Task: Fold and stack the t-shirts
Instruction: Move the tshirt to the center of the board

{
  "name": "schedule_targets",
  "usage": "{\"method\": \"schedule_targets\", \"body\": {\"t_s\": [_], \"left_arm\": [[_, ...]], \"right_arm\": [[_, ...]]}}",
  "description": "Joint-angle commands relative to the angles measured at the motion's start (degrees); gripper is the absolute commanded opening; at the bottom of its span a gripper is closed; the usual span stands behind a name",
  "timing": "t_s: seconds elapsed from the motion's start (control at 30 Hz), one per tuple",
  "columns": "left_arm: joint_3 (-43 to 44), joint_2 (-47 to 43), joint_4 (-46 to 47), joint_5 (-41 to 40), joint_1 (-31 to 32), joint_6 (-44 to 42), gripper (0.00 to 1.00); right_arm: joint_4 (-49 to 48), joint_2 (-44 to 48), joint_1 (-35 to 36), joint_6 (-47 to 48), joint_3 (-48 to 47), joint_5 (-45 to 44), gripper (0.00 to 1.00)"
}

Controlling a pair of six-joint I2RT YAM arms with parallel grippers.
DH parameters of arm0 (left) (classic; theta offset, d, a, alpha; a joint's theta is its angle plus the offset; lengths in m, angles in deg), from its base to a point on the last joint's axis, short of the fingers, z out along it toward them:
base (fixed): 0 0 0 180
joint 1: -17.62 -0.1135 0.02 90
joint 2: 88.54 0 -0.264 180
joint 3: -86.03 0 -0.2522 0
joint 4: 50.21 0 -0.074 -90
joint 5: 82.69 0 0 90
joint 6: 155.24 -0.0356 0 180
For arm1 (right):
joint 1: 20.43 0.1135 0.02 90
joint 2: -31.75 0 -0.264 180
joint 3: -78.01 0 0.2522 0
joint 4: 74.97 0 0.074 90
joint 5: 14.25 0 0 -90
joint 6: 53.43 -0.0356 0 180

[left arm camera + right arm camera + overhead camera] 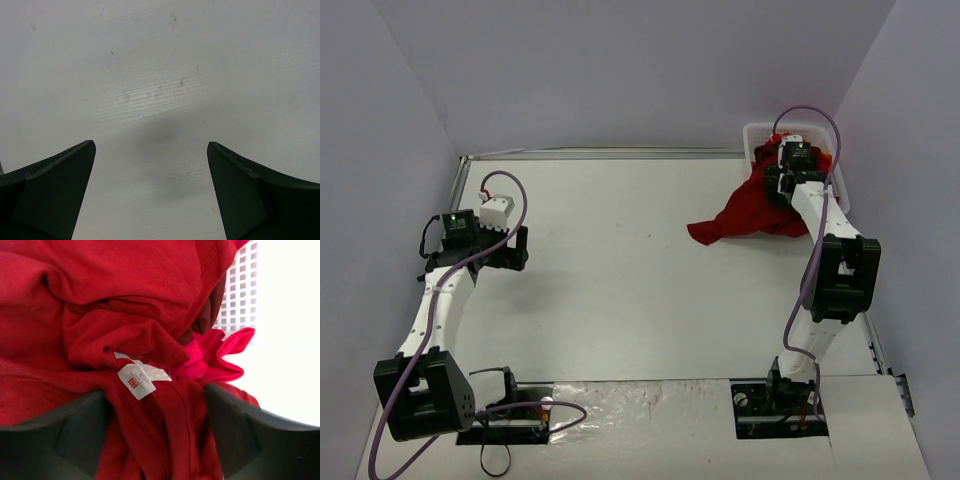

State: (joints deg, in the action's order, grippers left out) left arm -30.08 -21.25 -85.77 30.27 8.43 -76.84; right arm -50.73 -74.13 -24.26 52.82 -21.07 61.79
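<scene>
Overhead view, nearest first. Both arm bases sat at the 6 o'clock edge of the table [620,280].

Left arm reached up the 9 o'clock side. The left gripper [510,248] hung over bare white tabletop, well apart from any cloth. In its wrist view the left gripper [150,150] had both dark fingers [55,190] spread as wide as they go. Nothing lay between them, only the scuffed table [160,60] below.

Right arm stretched toward 1 o'clock. The right gripper [786,168] was down in the heap of t-shirts [750,210]. The heap lay at about 2 o'clock on the table, partly in the basket [757,130] and partly spilled out. A dark red flap trailed from it across the tabletop toward 8 o'clock.

Right wrist view: the right gripper [155,400] stood fairly wide, one finger on each side of a bunched ridge of dark red shirt [100,300]. Cloth filled the gap between the fingers. I could not tell whether they pinched it or only straddled it. A white label [136,381] lay on the cloth just above the gap.

A brighter red shirt [215,357] poked out at 2 o'clock of the label, near the white mesh wall of the basket [240,285]. Overhead, the basket was the farthest item, in the 1 o'clock corner by the back wall.
</scene>
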Motion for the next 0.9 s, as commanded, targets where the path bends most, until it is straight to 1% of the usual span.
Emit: {"method": "schedule_targets", "body": {"t_s": [0.0, 0.07, 0.1, 0.2, 0.43, 0.53, 0.67, 0.87], "left_arm": [[3.48, 0.13, -0.96, 1.03, -0.48, -0.89, 0.94], [3.57, 0.13, -0.96, 1.03, -0.48, -0.89, 0.94], [3.57, 0.13, -0.96, 0.95, -0.48, -0.97, 0.94], [3.57, 0.21, -0.96, 0.95, -0.48, -0.97, 0.94], [3.57, 0.21, -1.05, 1.12, -0.48, -0.8, 0.94], [3.66, 0.21, -1.14, 1.12, -0.48, -0.89, 0.94], [3.75, 0.13, -1.23, 1.3, -0.48, -0.89, 0.94], [3.92, 0.13, -1.49, 1.47, -0.48, -0.8, 0.94]], "right_arm": [[-0.02, -0.81, -1.79, -0.96, -2.13, 2.08, 0.57], [-0.02, -0.99, -2.14, -0.96, -2.22, 2.35, 0.41], [-0.02, -0.9, -2.23, -0.78, -2.22, 2.53, 0.25], [-0.02, -0.29, -2.23, -0.69, -1.96, 2.88, 0.0], [-0.11, 3.05, -2.05, -1.04, -0.55, 3.67, 0.0], [-0.02, 6.55, -1.7, -1.22, 0.41, 4.37, 0.0], [0.59, 11.13, 0.66, -0.96, 0.51, 5.52, 0.0], [3.75, 16.67, 3.83, -0.96, -6.16, 5.34, 0.0]]}}
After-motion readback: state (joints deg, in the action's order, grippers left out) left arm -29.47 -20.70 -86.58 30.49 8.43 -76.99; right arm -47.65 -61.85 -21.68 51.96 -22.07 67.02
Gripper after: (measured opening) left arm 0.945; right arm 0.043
